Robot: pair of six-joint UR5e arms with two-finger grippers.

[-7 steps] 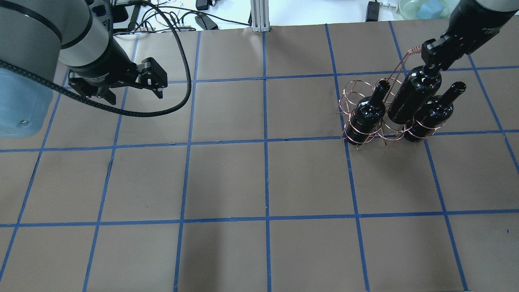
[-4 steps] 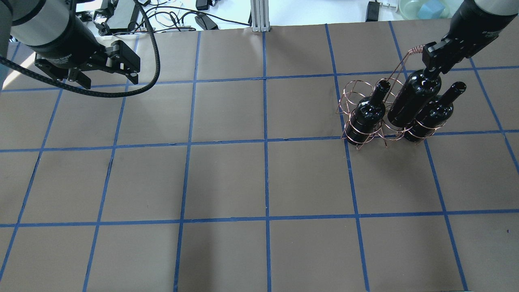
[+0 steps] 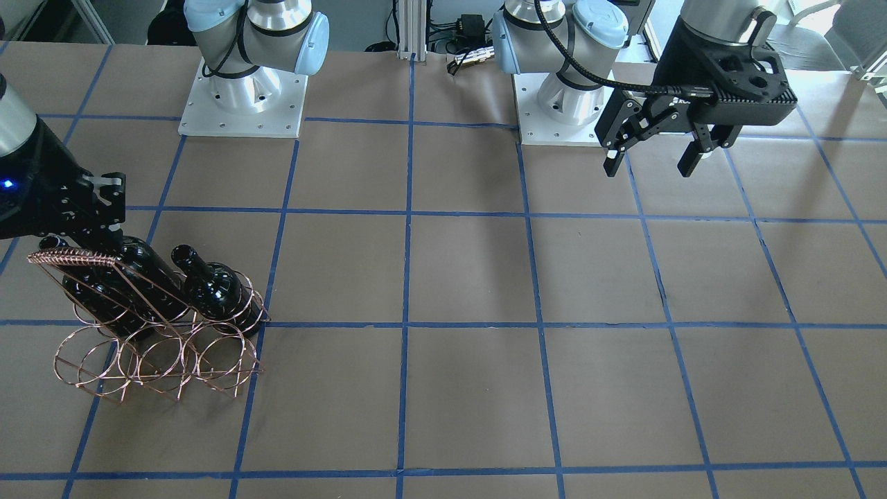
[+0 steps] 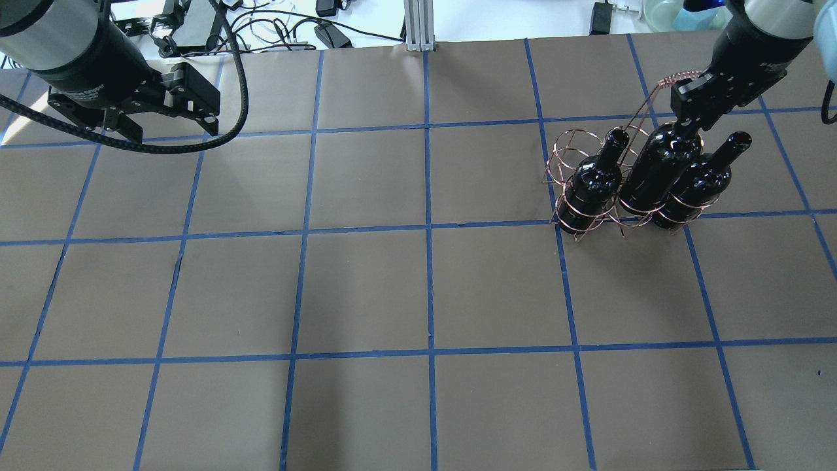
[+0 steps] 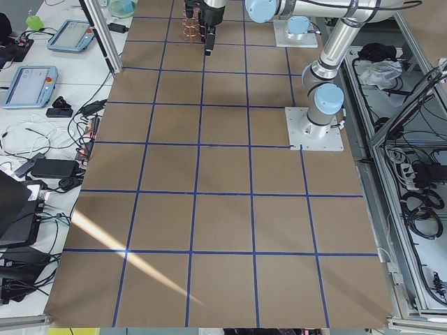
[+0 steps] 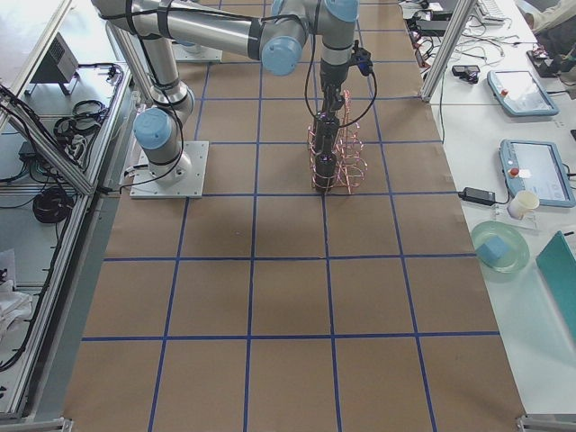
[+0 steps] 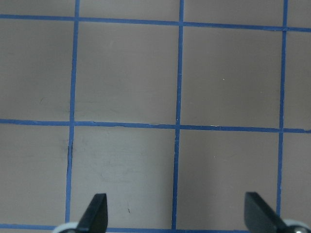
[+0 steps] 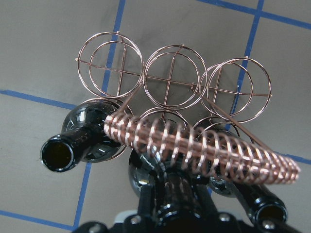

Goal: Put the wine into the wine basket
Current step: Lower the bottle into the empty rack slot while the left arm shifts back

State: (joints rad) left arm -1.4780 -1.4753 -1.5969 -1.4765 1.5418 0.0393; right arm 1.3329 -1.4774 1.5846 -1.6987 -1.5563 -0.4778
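Ease the wine (image 4: pixel 659 171), pinched at its neck by the closed right gripper (image 4: pixel 688 120), straight down the middle ring of the wine basket (image 8: pixel 194 143) in the worktop's right half, clear of both seated bottles (image 4: pixel 590 186), releasing only once bottomed; leave the left gripper (image 3: pixel 648 168) spread wide and empty by the robot-side edge

The right gripper (image 4: pixel 688 123) covers the neck of the wine (image 4: pixel 657 171), the coiled handle (image 8: pixel 204 148) hides more of it in the right wrist view, the wine basket (image 5: pixel 190 22) looks tiny and hard to make out from the table's left end, and only the tips of the left gripper (image 7: pixel 176 211) show in its own wrist view.
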